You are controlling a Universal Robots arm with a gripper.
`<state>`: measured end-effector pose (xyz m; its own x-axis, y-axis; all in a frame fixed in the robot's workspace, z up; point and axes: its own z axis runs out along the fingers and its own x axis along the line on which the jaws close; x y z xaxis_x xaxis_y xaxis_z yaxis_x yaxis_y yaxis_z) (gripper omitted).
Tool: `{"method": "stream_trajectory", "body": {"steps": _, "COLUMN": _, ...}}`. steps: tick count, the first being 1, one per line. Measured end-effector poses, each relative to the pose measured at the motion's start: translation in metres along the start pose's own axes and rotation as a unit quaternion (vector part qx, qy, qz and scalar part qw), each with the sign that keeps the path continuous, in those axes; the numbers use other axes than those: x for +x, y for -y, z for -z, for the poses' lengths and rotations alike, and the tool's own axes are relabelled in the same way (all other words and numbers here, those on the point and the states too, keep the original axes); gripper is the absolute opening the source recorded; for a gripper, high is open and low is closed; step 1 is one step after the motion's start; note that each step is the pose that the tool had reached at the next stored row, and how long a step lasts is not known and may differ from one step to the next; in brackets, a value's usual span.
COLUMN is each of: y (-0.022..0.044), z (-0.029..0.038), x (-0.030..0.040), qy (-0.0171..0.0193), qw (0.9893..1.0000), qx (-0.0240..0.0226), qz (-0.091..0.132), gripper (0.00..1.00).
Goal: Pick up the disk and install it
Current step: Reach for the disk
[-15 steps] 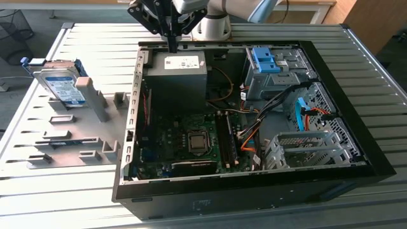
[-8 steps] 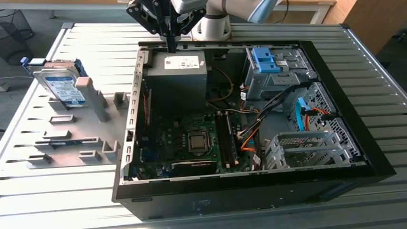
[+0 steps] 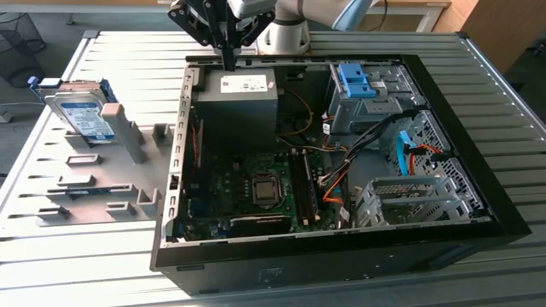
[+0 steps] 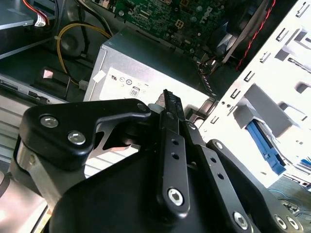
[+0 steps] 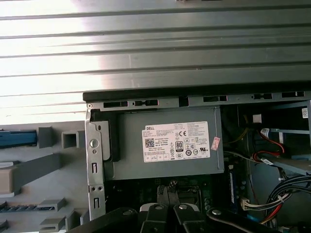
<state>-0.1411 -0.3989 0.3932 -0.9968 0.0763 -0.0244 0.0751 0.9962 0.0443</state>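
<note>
Judging by how things lie, the job has hardly begun: nothing is picked up and nothing installed. My claw (image 3: pixel 229 62) hangs over the twelve o'clock rim of the open case (image 3: pixel 341 272) in the exterior view. It sits just above the power supply (image 3: pixel 239 105), whose white sticker faces me in the first wrist view. My fingers are pressed together with nothing between them. The second wrist view shows them (image 4: pixel 167 111) as one closed black blade over that same grey box.

The disk (image 3: pixel 83 114) is well apart from me, out at about nine o'clock from the case. It stands on edge in a grey rack (image 3: pixel 102 185) on the slatted table (image 3: pixel 85 268). I'd say both parts of the work remain: the grasp and the seating.

Inside the case, a grey cage (image 3: pixel 410 201) at about four o'clock looks unfilled, and a bare blue bracket (image 3: pixel 354 80) sits near one o'clock. I can't tell from here which bay is meant for the drive.

The disk itself is a flat silver slab. Its white-and-blue label faces the exterior camera, and blue plastic rails run along its edges with a handle at the upper end.
</note>
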Motion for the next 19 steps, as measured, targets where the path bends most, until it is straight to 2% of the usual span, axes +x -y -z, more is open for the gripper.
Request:
{"method": "stream_trajectory", "body": {"steps": 2, "y": 0.0003, "z": -0.0001, "x": 0.0045, "qy": 0.0, "qw": 1.0, "qx": 0.0, "qz": 0.0, "gripper": 0.11}}
{"method": "stream_trajectory", "body": {"steps": 19, "y": 0.0006, "z": -0.0002, "x": 0.0083, "qy": 0.0, "qw": 1.0, "qx": 0.0, "qz": 0.0, "gripper": 0.11}}
